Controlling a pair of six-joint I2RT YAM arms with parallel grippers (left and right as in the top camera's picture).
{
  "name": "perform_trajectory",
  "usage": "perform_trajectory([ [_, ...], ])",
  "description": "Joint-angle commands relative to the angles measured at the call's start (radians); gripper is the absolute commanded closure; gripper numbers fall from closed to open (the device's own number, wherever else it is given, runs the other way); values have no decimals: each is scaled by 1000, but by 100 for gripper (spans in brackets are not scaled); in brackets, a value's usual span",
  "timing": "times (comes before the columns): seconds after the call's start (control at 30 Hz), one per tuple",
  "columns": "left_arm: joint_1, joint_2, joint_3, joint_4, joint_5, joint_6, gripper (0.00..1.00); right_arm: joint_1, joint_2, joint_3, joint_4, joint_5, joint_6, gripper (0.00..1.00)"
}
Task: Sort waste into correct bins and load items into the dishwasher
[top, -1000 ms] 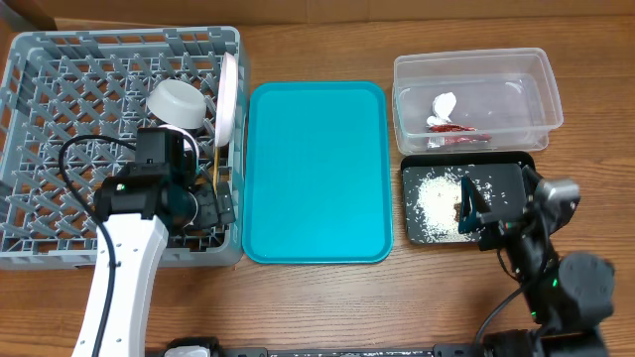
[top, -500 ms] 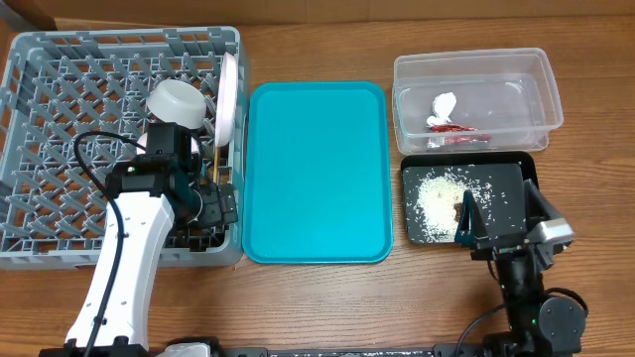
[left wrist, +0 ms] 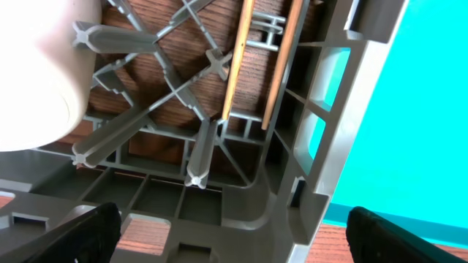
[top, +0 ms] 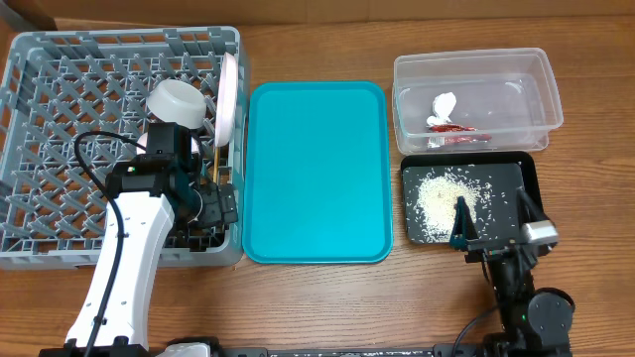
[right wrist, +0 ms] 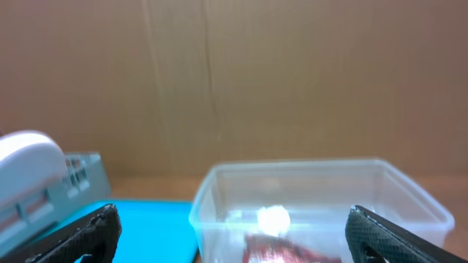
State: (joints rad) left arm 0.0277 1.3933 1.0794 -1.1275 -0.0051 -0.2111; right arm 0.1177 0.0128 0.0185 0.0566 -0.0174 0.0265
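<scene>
Starting at the left, the large square grey plastic dish rack (top: 119, 36) has a white round plate (top: 229, 94) standing on edge at its 2 o'clock wall. An upturned white round bowl (top: 179, 99) sits just beside the plate. Two thin wooden chopsticks (left wrist: 238, 58) lie on the lattice against the 3 o'clock wall. The left gripper (left wrist: 234, 237) hangs over them with its fingers spread wide and nothing between them. The arm hides that corner, so I cannot make out the other dishes. The flat teal serving tray (top: 316, 169) in the middle is bare. On the right, the clear plastic rectangular tub (top: 476, 56) holds the crumpled red-and-white snack wrapper (top: 451, 134) toward 7 o'clock. The shallow black rectangular tray (top: 501, 178) has the loose white rice grains (top: 437, 193) on its 9 o'clock side. The right gripper (top: 493, 233) sits at that tray's 6 o'clock edge, jaws apart and empty. I'd judge the sorting and loading to be still under way. The next move looks like lowering the right gripper to the black tray. I can read no writing or brand, and the wrapper's print is too small to make out.
</scene>
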Motion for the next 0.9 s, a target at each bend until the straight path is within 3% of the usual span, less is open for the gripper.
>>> perform_trajectory([
  [0.0,-2,6,-5,4,-9,-6,0,-2,-10,-11,-76,-2,-27,0],
  [0.07,-2,6,-5,4,-9,-6,0,-2,-10,-11,-145,-19,-27,0],
  [0.87,-2,6,-5,4,-9,-6,0,-1,-10,-11,-138,-21,-27,0],
])
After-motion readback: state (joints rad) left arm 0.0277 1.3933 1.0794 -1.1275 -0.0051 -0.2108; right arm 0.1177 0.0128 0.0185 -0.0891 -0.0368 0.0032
